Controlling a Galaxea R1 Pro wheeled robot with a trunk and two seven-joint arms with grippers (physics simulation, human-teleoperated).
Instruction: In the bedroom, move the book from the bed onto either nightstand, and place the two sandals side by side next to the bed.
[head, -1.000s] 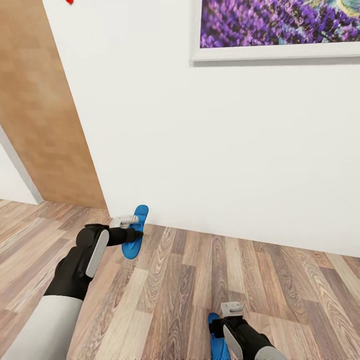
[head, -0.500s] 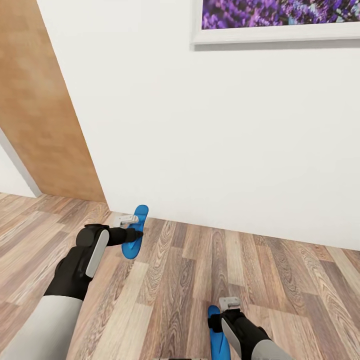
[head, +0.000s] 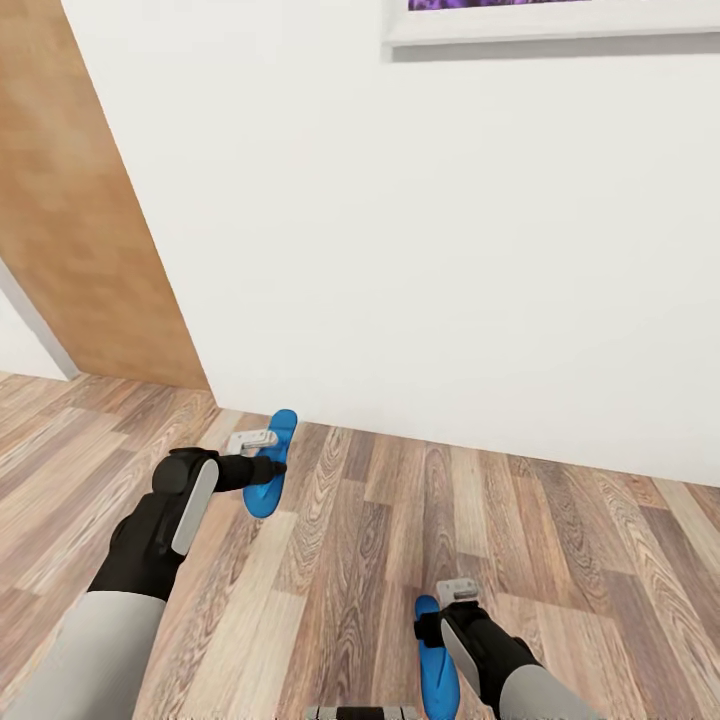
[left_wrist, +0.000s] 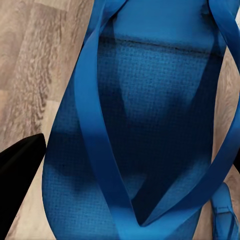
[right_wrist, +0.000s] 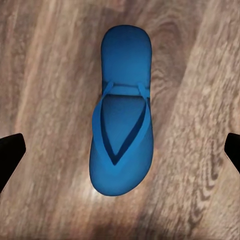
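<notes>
Jaws of the left gripper (head: 262, 452) are clenched on one blue sandal (head: 272, 464), which is held clear of the wood-grain plank floor (head: 340, 560) close to the foot of the white wall (head: 400, 250). Seen from the left wrist camera, this sandal's footbed (left_wrist: 150, 125) has a fine dimpled texture, and smooth, flat straps (left_wrist: 97, 150) converge in a V at the toe post.

Right gripper (right_wrist: 120, 150): the jaws stand released, with the dark fingertips (right_wrist: 10, 152) well apart on either side of the second sandal (right_wrist: 122, 115). That sandal lies flat on the floor, sole down. It has a rounded, elongated outline, a narrower heel and the same V-shaped strap. From the head camera it appears beside the right gripper, near the bottom edge of the floor area.

A tan wooden panel (head: 80, 220) stands at the left of the wall, and a white picture frame (head: 550, 25) hangs high on it.
</notes>
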